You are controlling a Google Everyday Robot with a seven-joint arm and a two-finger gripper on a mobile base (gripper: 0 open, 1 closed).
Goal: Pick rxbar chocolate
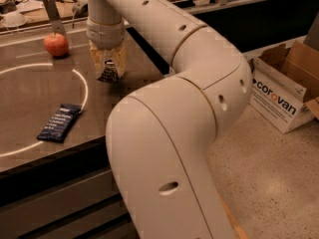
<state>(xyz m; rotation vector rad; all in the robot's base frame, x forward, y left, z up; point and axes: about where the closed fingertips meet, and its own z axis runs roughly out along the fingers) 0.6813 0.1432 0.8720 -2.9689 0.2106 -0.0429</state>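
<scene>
The rxbar chocolate (108, 72), a small black-wrapped bar with white lettering, hangs between the fingers of my gripper (107, 67), a little above the brown table (30, 91). The gripper points down from the big white arm (199, 83) and is shut on the bar, near the table's right part, just outside the white circle line. The bar's upper end is hidden between the fingers.
A dark blue wrapped bar (60, 122) lies on the circle line near the table's front edge. A red apple (56, 44) sits at the back left. A cardboard box (286, 91) stands on the floor to the right. Clutter lies on a far counter.
</scene>
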